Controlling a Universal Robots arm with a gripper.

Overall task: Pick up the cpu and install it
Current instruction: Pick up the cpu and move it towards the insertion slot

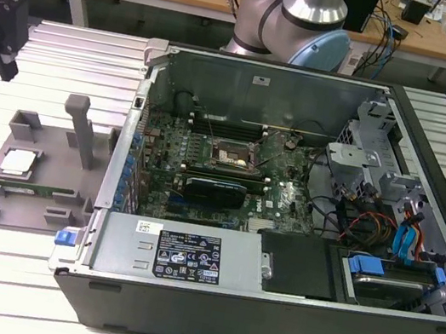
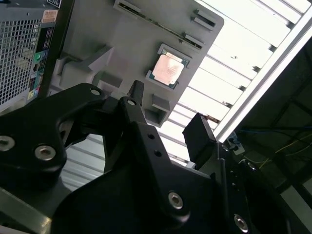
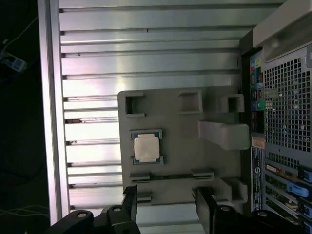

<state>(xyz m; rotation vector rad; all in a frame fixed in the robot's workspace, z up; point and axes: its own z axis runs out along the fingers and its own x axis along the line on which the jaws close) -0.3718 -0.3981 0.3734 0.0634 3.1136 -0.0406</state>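
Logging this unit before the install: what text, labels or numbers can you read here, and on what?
Black label on the computer case: print too small to read.
White sticker beside it: too small to read.
Small sticker on its rear: unreadable.
cpu top plate: no legible marking.

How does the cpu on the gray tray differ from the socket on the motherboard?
The cpu has a silvery top; the socket is dark with a metal frame. The cpu lies on the gray tray outside the case; the socket sits inside it. The cpu looks smaller than the socket. Both are square and flat.
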